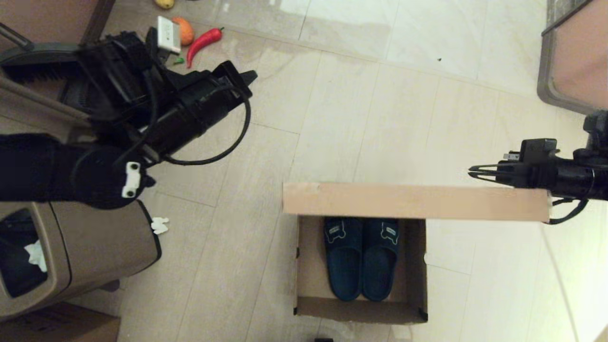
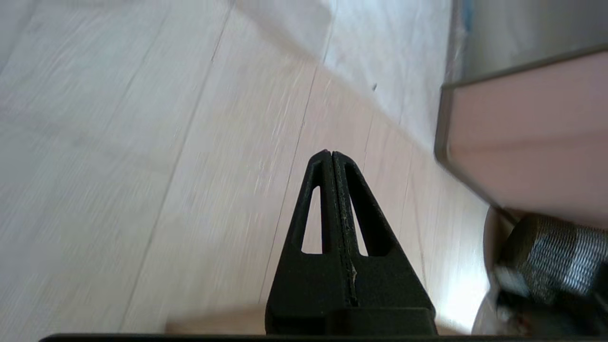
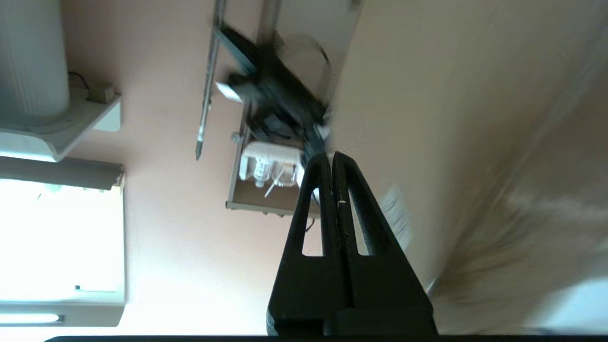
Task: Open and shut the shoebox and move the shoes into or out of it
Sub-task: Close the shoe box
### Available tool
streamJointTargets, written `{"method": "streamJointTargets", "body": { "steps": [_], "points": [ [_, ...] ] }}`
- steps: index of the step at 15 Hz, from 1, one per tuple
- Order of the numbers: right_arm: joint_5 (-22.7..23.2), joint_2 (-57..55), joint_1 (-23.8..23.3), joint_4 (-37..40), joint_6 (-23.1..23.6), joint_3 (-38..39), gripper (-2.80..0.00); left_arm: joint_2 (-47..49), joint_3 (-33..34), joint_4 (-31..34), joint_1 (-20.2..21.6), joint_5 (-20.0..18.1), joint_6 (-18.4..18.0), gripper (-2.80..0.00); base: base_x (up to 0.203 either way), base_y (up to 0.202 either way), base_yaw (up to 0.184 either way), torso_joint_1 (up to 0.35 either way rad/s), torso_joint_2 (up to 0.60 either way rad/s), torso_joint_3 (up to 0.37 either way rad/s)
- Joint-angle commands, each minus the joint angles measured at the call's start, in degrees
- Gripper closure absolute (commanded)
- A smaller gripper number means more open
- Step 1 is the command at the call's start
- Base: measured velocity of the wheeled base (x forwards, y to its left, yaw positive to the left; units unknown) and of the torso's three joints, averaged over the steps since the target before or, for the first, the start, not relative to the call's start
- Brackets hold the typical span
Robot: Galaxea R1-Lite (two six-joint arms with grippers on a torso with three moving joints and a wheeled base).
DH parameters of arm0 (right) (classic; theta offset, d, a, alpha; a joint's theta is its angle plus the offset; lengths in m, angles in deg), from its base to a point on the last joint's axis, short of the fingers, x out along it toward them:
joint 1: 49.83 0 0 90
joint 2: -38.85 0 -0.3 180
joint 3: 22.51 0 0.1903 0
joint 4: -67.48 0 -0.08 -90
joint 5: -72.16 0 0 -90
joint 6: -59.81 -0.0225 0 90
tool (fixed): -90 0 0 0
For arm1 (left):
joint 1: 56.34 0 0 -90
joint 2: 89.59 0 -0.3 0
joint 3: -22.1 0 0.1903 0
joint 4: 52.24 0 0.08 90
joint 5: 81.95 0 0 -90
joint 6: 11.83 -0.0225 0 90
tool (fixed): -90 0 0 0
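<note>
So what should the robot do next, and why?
Probably close the lid over the shoes. The shoebox lid stands open, both shoes lie side by side inside, and both grippers are shut on nothing; the left gripper is up and away.

Pale tiled floor (image 1: 370, 109) seen throughout. Open shoebox (image 1: 308, 266) set on it near lower centre. Brown trash bin (image 1: 95, 251) stood at left. Red chili (image 1: 203, 42), orange fruit (image 1: 185, 29) scattered far left. Cardboard box (image 1: 61, 325) placed beside bin.
</note>
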Motion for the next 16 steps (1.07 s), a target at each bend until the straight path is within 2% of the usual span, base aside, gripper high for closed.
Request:
{"method": "streamJointTargets", "body": {
  "steps": [1, 3, 5, 7, 9, 10, 12, 14, 16],
  "points": [
    [0.49, 8.74, -0.06, -0.73, -0.55, 8.32, 0.0, 10.63, -7.86, -0.11, -4.22, -0.35, -0.02, 0.0, 0.0, 0.0, 0.0, 0.0, 0.0, 0.0],
    [0.49, 16.51, -0.26, -1.73, -0.55, 16.83, 0.0, 13.1, -8.9, -0.28, -10.85, -0.14, -0.09, 0.0, 0.0, 0.0, 0.0, 0.0, 0.0, 0.0],
    [0.49, 22.3, -0.69, -2.17, -0.45, 22.25, 0.0, 14.25, -6.62, -0.72, -16.82, 0.06, -0.16, 0.0, 0.0, 0.0, 0.0, 0.0, 0.0, 0.0],
    [0.49, 26.71, -0.93, -3.47, -0.3, 24.17, 0.0, 14.07, -0.38, -1.61, -20.37, 1.33, -0.16, 0.0, 0.0, 0.0, 0.0, 0.0, 0.0, 0.0],
    [-0.53, 27.76, -1.13, -6.14, 1.64, 21.09, 0.0, 13.15, 9.36, -4.6, -21.56, 2.92, -0.18, 0.0, 0.0, 0.0, 0.0, 0.0, 0.0, 0.0],
    [-3.57, 27.78, -1.41, -6.82, 3.93, 18.41, 0.0, 12.45, 15.34, -6.99, -21.15, 3.65, -0.55, 0.0, 0.0, 0.0, 0.0, 0.0, 0.0, 0.0],
    [-7.13, 28.62, -1.57, -7.24, 12.57, 16.32, 0.0, 10.08, 28.2, -11.98, -18.09, 6.5, -3.13, 0.0, 0.0, 0.0, 0.0, 0.0, 0.0, 0.0],
    [-6.61, 31.61, -1.47, -7.3, 19.47, 18.61, 0.0, 7.87, 41.57, -17.68, -13.18, 9.31, -6.53, 0.0, 0.0, 0.0, 0.0, 0.0, 0.0, 0.0],
    [-1.88, 33.33, -1.51, -7.24, 20.08, 18.73, 0.0, 7.04, 54.68, -25.24, -7.8, 12.74, -8.98, 0.0, 0.0, 0.0, 0.0, 0.0, 0.0, 0.0]
  ]
}}
